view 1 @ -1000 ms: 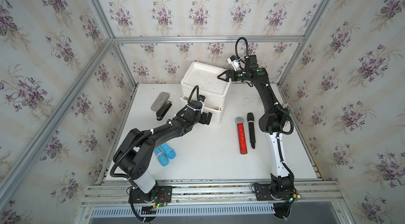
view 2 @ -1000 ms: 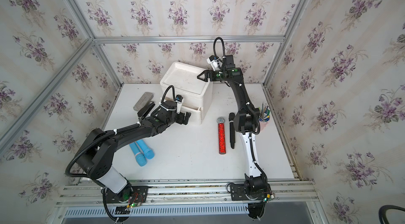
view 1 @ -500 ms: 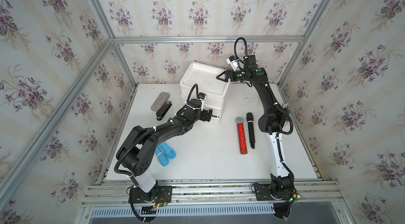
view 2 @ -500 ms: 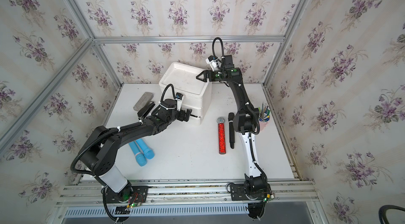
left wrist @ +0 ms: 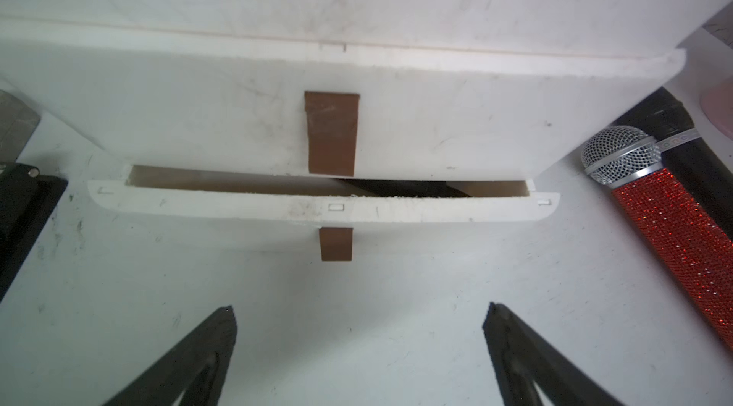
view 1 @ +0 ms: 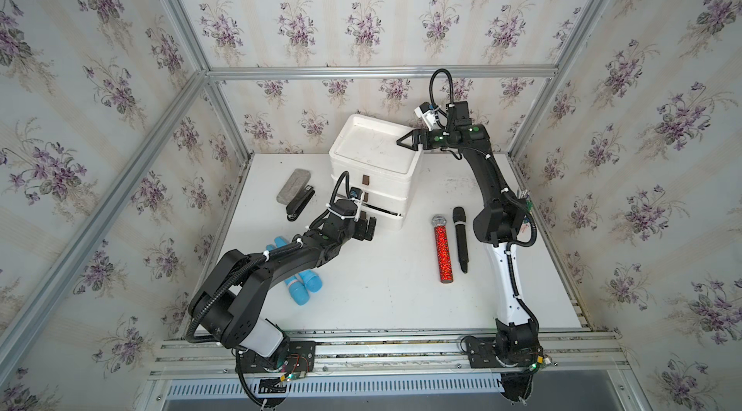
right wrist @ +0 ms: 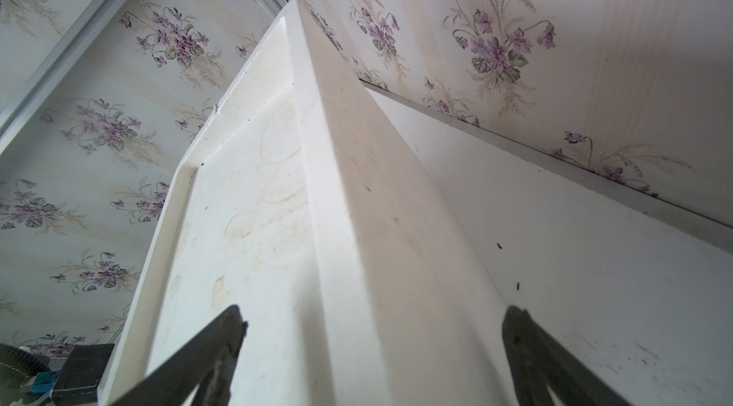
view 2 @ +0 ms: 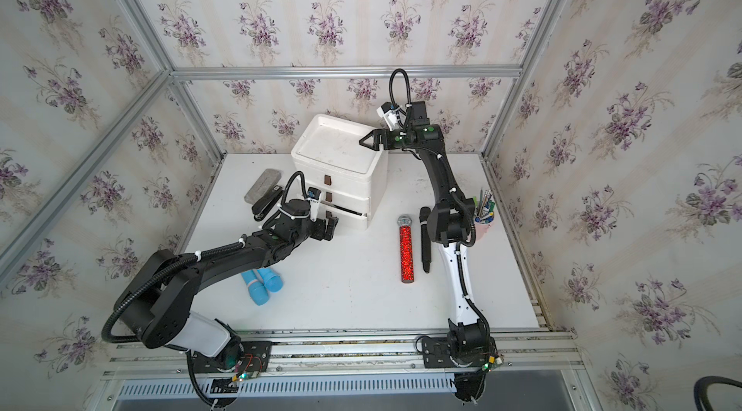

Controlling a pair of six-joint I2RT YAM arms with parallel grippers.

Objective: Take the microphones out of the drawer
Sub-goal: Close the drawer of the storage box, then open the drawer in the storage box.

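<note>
the left pincer [left wrist: 359,312] hangs spread before the scuffed white bottom drawer [left wrist: 238,209], which is ajar and has a flat brown tab [left wrist: 335,243]. the right pincer [right wrist: 373,316], also spread, straddles the boxy chest [right wrist: 337,185] at its top edge.

Through the slit of the barely opened bottom drawer [left wrist: 238,209], the left wrist view catches only a sliver of a dark object [left wrist: 400,187], possibly a microphone; the rest lies hidden inside. The red microphone [left wrist: 682,233] runs off the frame's edge, and in both top views the left arm [view 1: 281,256] covers part of the blue cylinders [view 1: 305,284].
</note>
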